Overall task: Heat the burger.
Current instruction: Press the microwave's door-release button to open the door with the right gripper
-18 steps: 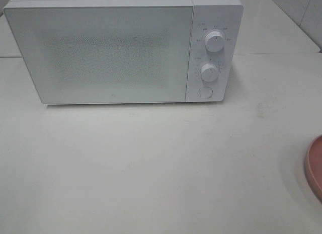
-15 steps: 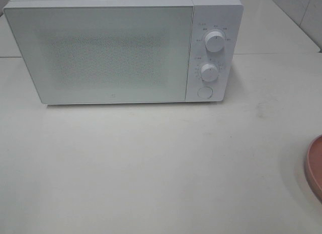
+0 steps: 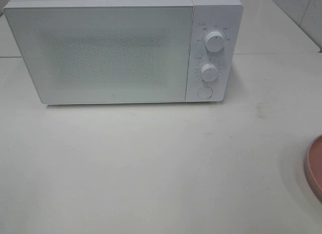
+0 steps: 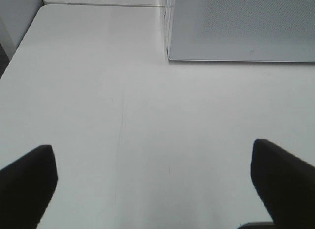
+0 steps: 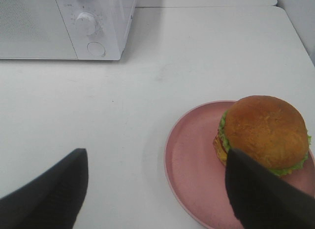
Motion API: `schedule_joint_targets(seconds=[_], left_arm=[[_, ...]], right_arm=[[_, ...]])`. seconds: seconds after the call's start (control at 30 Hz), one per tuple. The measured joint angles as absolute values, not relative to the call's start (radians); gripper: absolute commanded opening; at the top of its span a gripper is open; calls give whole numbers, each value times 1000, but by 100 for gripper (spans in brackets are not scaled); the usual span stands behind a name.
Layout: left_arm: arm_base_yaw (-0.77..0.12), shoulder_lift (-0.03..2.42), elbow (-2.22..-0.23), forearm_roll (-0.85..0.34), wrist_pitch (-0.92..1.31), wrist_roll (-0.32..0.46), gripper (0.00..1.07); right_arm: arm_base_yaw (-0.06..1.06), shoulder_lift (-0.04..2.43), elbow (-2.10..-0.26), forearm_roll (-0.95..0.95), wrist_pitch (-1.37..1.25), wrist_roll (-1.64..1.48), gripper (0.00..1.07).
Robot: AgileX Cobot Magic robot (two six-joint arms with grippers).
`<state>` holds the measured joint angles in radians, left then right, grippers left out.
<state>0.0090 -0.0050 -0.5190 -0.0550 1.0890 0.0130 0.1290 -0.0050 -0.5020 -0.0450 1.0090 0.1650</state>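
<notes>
The burger [image 5: 263,130], with a golden-brown bun and green lettuce, sits on a round pink plate [image 5: 192,155] in the right wrist view. My right gripper [image 5: 156,152] is open and holds nothing. One of its dark fingers [image 5: 261,194] stands in front of the plate, just beside the burger, and the burger is mostly outside the gap. My left gripper [image 4: 152,150] is open wide over bare table, empty. In the exterior high view neither gripper shows, the burger is out of frame, and only the pink plate's rim [image 3: 314,166] appears at the right edge.
A white microwave [image 3: 115,53] stands at the back of the white table, its door shut. Two knobs [image 3: 215,42] and a round button [image 3: 204,92] are on its right panel. Its lower front corner [image 4: 170,54] shows ahead of the left gripper.
</notes>
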Motion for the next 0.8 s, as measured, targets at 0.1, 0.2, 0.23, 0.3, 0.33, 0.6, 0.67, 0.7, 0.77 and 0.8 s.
schedule_joint_targets(seconds=[0.1,0.2,0.23,0.3,0.33,0.6,0.67,0.7,0.77,0.8], left_arm=[[9,-5,-519,-55,1089,13,100],[9,-5,-519,-55,1089,13,100],[9,-5,-519,-55,1089,13,100],[9,-5,-519,-55,1089,13,100],[9,-5,-519,-55,1089,13,100],[9,-5,-519,-55,1089,13,100],[9,-5,-519,-55,1089,13,100],[9,-5,-519,-55,1089,13,100],[9,-5,-519,-55,1089,13,100],[9,-5,-519,-55,1089,13,100]], right_arm=[[129,-5,-506,-45,1009,165,75],[129,6,-519,-45,1008,165,75],[129,34,-520,-45,995,165,75],[129,63,-520,-45,990,165,75],[129,80,-520,-45,984,165,75],[129,212,-520,-45,899,165,75],[129,249,-520,-45,874,165,75],[129,283,-520,-45,852,165,75],[129,296,-520,-45,838,165,75],[129,296,-520,-45,838,165,75]])
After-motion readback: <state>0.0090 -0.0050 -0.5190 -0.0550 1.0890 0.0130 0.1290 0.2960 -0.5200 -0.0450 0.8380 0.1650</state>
